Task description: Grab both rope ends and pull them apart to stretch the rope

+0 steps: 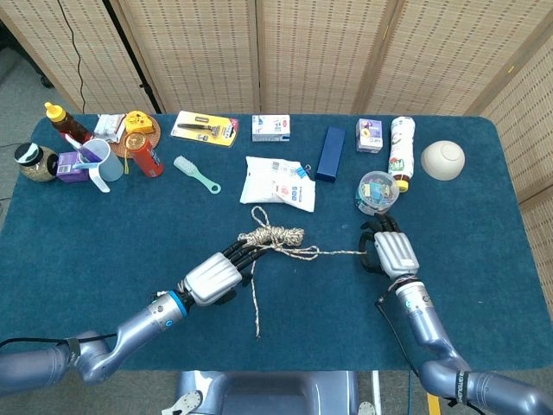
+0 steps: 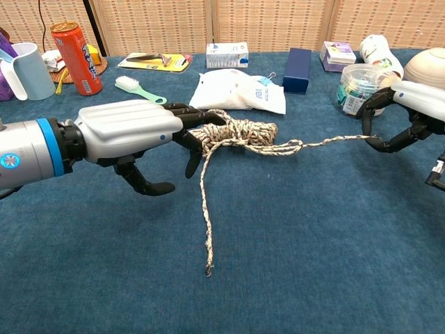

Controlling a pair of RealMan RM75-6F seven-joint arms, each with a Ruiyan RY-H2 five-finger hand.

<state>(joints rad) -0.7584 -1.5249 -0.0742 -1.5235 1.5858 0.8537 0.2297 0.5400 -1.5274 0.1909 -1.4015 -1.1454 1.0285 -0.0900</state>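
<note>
With the right hand [image 2: 403, 115] pinching one end of the rope [image 2: 236, 136], the left hand [image 2: 132, 136], fingers apart beside the coil, should close on the loose strand trailing below it.

The worktop [image 1: 104, 233] lies bare in front of the rope [image 1: 272, 238]. Behind it, a white pouch [image 1: 278, 182] and a clear tub [image 1: 378, 191] stand near.

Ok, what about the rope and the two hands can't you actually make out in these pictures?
- Whether the left hand touches the rope: its fingers cover the coil's left edge in both views.
- The right hand: cut off by the chest view's right edge.
- The rope end in the right hand: too thin to see clearly in the head view.
</note>
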